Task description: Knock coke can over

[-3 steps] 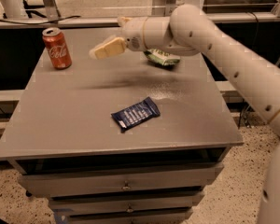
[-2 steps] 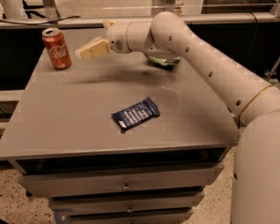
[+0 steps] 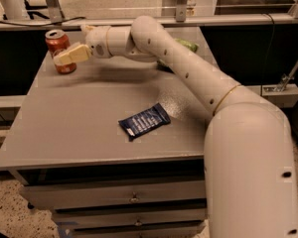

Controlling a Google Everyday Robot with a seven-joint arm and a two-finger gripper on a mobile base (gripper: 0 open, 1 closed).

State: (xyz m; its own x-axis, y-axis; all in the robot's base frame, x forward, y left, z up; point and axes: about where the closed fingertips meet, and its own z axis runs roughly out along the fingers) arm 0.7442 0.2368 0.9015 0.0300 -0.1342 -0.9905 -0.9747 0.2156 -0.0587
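Red coke can (image 3: 56, 41), upright, table (image 3: 89, 118) far-left corner, tool (image 3: 62, 58) across its front

The cream-coloured gripper (image 3: 65, 57) is at the far left corner of the grey table (image 3: 64, 128), right at the upright small red metal coke can (image 3: 56, 42); whether they touch is unclear. The white robot arm (image 3: 188, 71) spans the far edge and covers most of the green snack bag (image 3: 188, 45). The flat dark blue wrapper packet (image 3: 145, 121) lies mid-table, well apart from the can, with bare surface between them.

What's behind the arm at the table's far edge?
A green snack bag, only its right end showing; the arm covers the rest. The gripper is at the coke can in the far left corner.
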